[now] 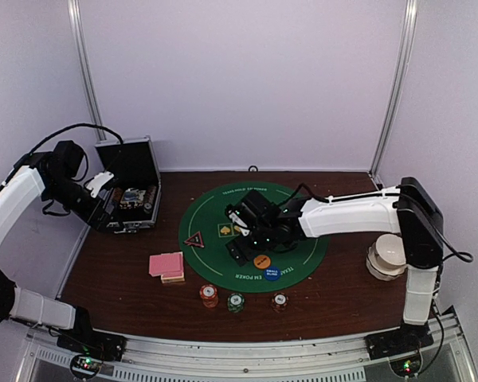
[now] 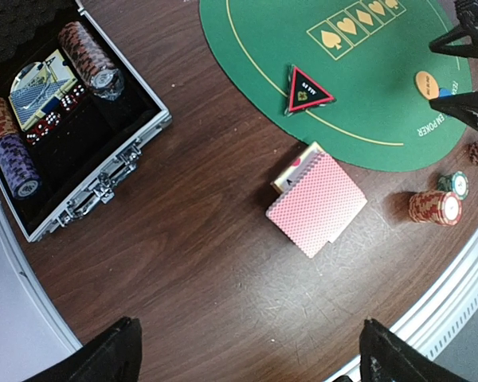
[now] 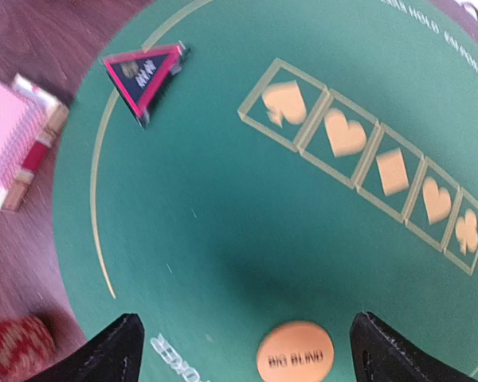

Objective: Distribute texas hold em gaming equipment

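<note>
Green mat (image 1: 213, 208) lies beneath outstretched right arm (image 1: 350, 216), fingers (image 3: 111, 354) spread.

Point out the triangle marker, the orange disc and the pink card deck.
black-red triangle (image 2: 307, 89), left wrist view, its centre emblem.
orange disc (image 3: 295, 356), right wrist view, middle of its face.
card deck (image 2: 317, 203), left wrist view, middle of top card's back.

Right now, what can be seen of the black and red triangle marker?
The triangle marker is a flat piece with a black face, a red border and a small emblem at its centre, lettering too small to read. It lies flat on the green mat, near the mat's edge on the left arm's side. Only the mat touches it.
</note>
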`<action>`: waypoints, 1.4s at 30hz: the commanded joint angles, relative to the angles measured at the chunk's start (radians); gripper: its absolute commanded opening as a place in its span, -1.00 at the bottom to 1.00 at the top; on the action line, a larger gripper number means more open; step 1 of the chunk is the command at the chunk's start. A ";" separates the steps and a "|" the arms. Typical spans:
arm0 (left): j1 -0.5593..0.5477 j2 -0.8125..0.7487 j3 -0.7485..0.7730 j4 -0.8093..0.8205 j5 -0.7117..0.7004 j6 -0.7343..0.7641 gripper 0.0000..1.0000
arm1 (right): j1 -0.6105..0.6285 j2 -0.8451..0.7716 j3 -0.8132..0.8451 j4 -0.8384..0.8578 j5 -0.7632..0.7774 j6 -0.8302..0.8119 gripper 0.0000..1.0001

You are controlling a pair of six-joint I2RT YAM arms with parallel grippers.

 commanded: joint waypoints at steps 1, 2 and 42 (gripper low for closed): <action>0.005 -0.007 0.030 -0.013 0.030 0.017 0.95 | -0.006 -0.075 -0.146 0.016 0.048 0.079 0.85; 0.005 -0.006 0.031 -0.013 0.032 0.018 0.95 | -0.006 -0.088 -0.170 0.019 0.051 0.090 0.83; 0.004 -0.001 0.066 -0.029 0.069 0.012 0.95 | -0.067 -0.081 -0.279 0.050 -0.078 0.157 0.41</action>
